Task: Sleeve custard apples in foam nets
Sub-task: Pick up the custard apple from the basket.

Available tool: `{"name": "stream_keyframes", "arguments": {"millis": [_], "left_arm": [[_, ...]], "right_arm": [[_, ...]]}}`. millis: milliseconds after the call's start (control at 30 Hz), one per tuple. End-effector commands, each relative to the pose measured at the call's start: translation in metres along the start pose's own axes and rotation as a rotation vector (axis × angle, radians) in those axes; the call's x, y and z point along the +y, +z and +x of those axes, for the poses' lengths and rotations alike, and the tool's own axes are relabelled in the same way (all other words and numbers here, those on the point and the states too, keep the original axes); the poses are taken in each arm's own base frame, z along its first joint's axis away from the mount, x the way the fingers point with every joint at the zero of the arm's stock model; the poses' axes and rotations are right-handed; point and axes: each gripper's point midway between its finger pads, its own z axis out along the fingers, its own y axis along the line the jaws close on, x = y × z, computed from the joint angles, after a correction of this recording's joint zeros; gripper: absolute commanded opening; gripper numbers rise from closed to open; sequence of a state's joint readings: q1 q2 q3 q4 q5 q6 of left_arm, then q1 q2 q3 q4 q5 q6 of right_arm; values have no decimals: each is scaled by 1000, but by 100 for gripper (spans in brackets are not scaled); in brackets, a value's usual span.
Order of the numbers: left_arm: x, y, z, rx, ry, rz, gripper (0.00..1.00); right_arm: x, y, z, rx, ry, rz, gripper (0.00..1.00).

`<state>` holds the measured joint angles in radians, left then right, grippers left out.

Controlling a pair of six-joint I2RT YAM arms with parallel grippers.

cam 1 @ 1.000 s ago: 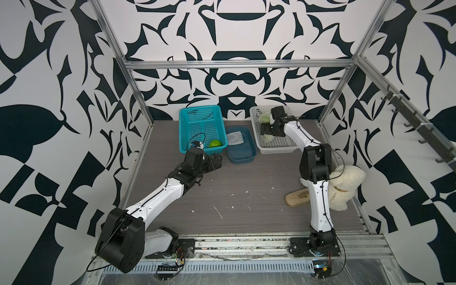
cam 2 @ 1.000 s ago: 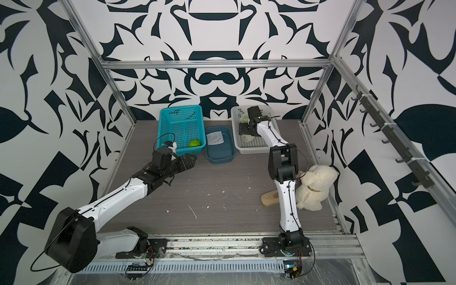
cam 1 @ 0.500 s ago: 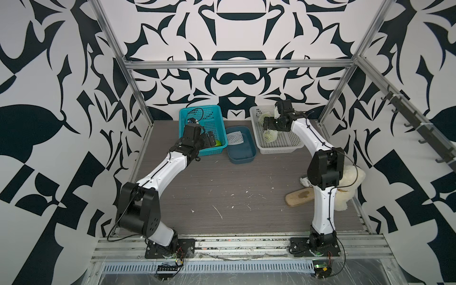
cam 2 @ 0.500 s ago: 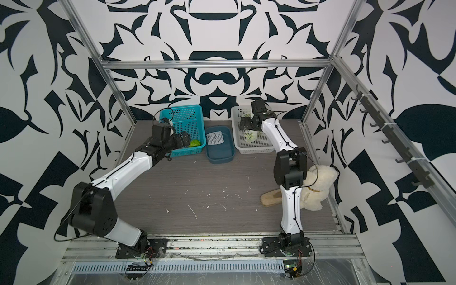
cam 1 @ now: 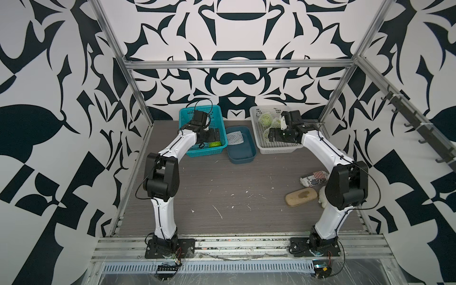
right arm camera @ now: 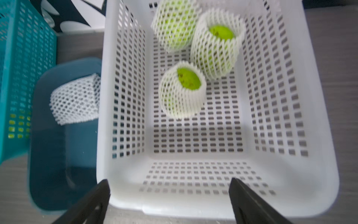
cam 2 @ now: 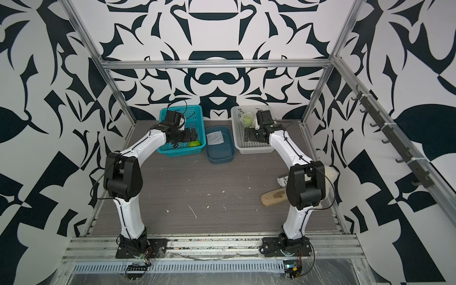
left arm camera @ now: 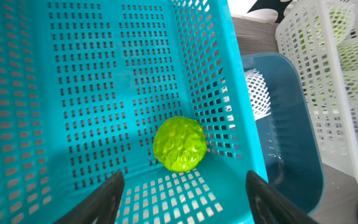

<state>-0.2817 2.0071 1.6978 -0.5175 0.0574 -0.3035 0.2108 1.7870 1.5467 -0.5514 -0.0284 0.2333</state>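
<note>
At the desk's (cam 1: 222, 185) 11 o'clock, the left hand (left arm camera: 185, 175) hung released over the teal basket (left arm camera: 233, 64), whose 5 o'clock corner held one bare custard apple (left arm camera: 179, 144). At 12 o'clock a foam net (right arm camera: 75, 99) lay in the blue tray (right arm camera: 58, 164). At 1 o'clock the right hand (right arm camera: 169, 181) gaped empty over the white basket (right arm camera: 193, 203), which held three netted custard apples (right arm camera: 182, 89).

teal basket (left arm camera: 201, 58) walls flank custard apple (left arm camera: 179, 144), top open
</note>
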Motion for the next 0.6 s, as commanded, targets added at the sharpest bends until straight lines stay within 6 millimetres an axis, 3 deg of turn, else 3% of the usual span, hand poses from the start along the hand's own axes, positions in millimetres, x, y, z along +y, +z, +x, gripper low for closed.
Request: {"name": "stream_keyframes", "arguments": {"millis": [0, 233, 567], "left_arm": [[7, 13, 19, 139, -11, 52, 100], [7, 38, 36, 235, -27, 102, 97], [16, 65, 50, 291, -45, 76, 93]], "right_arm": [[1, -32, -20, -120, 1, -8, 99], [-4, -64, -26, -210, -20, 17, 99], [-7, -71, -26, -233, -36, 33, 99]]}}
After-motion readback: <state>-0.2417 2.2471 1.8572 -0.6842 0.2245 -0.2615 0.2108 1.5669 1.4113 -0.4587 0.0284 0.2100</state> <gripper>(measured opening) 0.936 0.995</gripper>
